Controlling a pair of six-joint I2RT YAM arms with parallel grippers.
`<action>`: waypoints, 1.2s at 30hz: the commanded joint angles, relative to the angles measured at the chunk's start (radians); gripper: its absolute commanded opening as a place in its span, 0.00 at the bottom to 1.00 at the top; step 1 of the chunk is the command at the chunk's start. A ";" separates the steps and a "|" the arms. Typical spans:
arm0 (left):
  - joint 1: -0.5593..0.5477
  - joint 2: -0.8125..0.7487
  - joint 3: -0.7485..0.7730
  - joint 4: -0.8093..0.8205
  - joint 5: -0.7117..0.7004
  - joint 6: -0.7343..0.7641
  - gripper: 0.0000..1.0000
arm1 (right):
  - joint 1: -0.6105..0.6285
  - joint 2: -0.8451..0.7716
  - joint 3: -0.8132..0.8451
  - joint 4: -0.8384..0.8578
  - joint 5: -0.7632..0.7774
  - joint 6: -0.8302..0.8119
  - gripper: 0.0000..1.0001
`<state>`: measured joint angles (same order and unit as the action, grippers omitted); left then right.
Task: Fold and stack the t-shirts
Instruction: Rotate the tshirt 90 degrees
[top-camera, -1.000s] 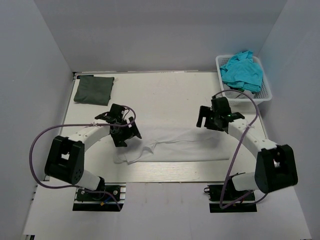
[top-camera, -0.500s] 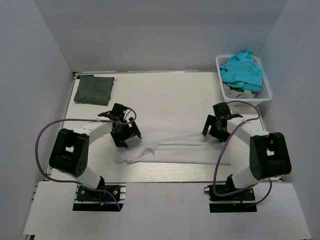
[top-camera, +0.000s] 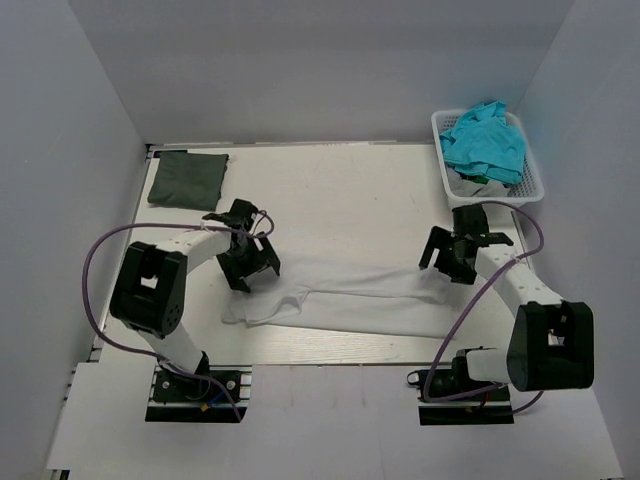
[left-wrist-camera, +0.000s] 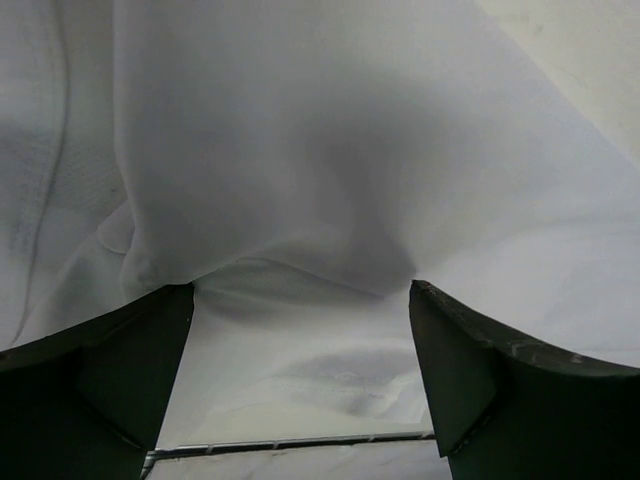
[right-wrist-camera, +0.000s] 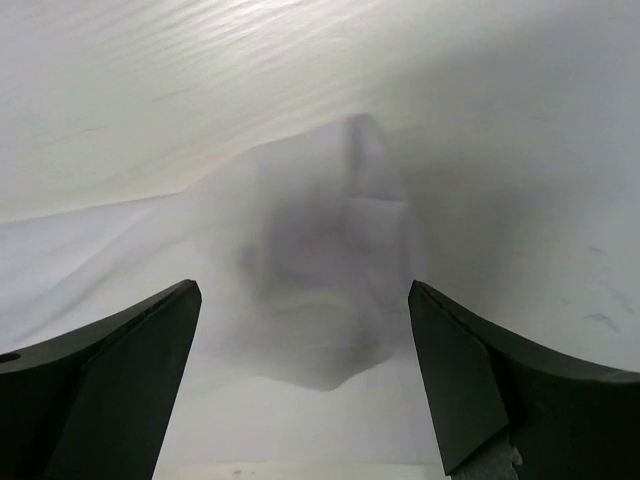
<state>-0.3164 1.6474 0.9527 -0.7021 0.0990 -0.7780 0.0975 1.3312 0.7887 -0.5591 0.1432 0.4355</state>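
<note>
A white t-shirt (top-camera: 350, 300) lies as a long, folded, rumpled strip across the near middle of the table. My left gripper (top-camera: 254, 272) is open just above the strip's left end, and white cloth (left-wrist-camera: 300, 150) fills the view between its fingers (left-wrist-camera: 300, 290). My right gripper (top-camera: 448, 268) is open over the strip's right end, with a raised white corner (right-wrist-camera: 320, 260) between its fingers (right-wrist-camera: 300, 288). A dark grey-green t-shirt (top-camera: 187, 178) lies folded at the far left. Teal t-shirts (top-camera: 485, 145) are heaped in the basket.
A white plastic lattice basket (top-camera: 536, 188) stands at the far right corner, close behind my right arm. Grey walls close off the table on the left, back and right. Purple cables loop off both arms.
My right gripper has moved right and nearer, and the strip's right end still lies about where it was. My left gripper has turned slightly over the left end, which still lies about where it was.
</note>
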 joint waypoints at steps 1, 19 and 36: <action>0.016 0.097 0.062 0.019 -0.150 0.034 0.99 | 0.004 -0.066 -0.019 0.073 -0.320 -0.126 0.90; 0.016 1.019 1.416 0.131 0.107 0.287 0.99 | 0.249 0.161 -0.161 0.239 -0.625 -0.259 0.90; -0.035 1.177 1.425 0.708 0.140 -0.072 0.99 | 0.826 0.381 0.182 0.070 -0.571 -0.385 0.90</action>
<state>-0.3599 2.8254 2.4229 0.0616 0.3172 -0.8444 0.8970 1.6878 0.9611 -0.3527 -0.4603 0.0700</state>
